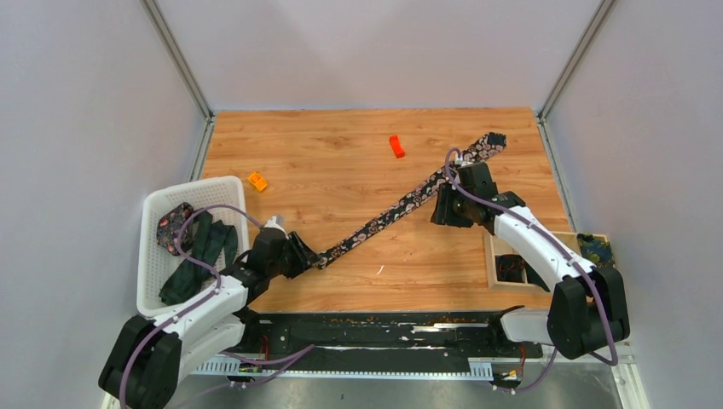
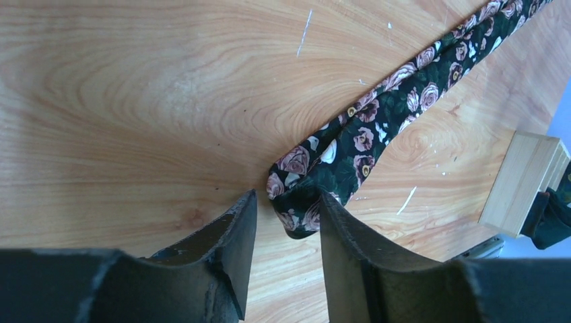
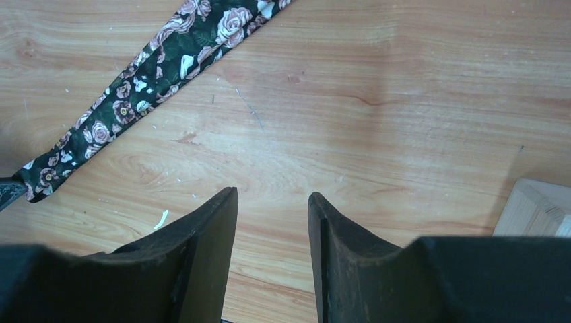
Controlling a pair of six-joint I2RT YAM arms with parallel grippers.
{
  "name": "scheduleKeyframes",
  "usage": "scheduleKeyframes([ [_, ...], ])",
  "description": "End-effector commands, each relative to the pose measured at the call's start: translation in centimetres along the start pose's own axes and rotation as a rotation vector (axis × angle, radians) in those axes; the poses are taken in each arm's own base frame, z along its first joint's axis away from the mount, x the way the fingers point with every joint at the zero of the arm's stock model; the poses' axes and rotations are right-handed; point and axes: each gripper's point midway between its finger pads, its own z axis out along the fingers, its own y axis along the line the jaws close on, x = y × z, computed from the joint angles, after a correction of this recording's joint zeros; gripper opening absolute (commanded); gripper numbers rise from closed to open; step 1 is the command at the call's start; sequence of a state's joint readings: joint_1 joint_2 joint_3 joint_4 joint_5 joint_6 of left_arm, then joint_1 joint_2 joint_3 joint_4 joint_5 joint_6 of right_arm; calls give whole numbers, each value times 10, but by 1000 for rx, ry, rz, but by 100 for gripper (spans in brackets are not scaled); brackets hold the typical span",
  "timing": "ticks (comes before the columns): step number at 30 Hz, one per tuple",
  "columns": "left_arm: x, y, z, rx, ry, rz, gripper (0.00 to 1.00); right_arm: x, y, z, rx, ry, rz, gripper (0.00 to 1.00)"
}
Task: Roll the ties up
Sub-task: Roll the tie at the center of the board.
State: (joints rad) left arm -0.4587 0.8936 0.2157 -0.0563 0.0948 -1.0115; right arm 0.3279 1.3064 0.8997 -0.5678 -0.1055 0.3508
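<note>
Limp, dark floral tie (image 1: 401,204): lower-left tip, the likely hold, between spread left tool (image 2: 288,202); right tool (image 3: 273,195) spread, empty.

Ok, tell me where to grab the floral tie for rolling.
Take the floral tie at its narrow end, the free tip by the left gripper. Come from the near-left, in line with the strip, jaws across its width; it's slimmest there, likely easiest to roll from.
</note>
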Motion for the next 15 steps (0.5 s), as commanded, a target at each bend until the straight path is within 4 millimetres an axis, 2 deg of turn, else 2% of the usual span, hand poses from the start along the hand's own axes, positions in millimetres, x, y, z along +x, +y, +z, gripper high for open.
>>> scheduleKeyframes([
  [1, -12, -13, 6, 47, -57, -10, 44, -7, 12, -6, -41, -52, 3, 43],
  [7, -16, -9, 8, 14, -70, 4, 22, -2, 20, -8, -54, -49, -10, 43],
  [10, -18, -1, 3, -35, -80, 21, 14, 2, 24, -9, -54, -44, -21, 43],
  [12, -18, -1, 0, -34, -83, 26, 14, 5, 28, -8, -56, -40, -28, 43],
  [15, -18, 0, -2, -28, -86, 25, 22, 10, 34, -8, -60, -34, -37, 43],
])
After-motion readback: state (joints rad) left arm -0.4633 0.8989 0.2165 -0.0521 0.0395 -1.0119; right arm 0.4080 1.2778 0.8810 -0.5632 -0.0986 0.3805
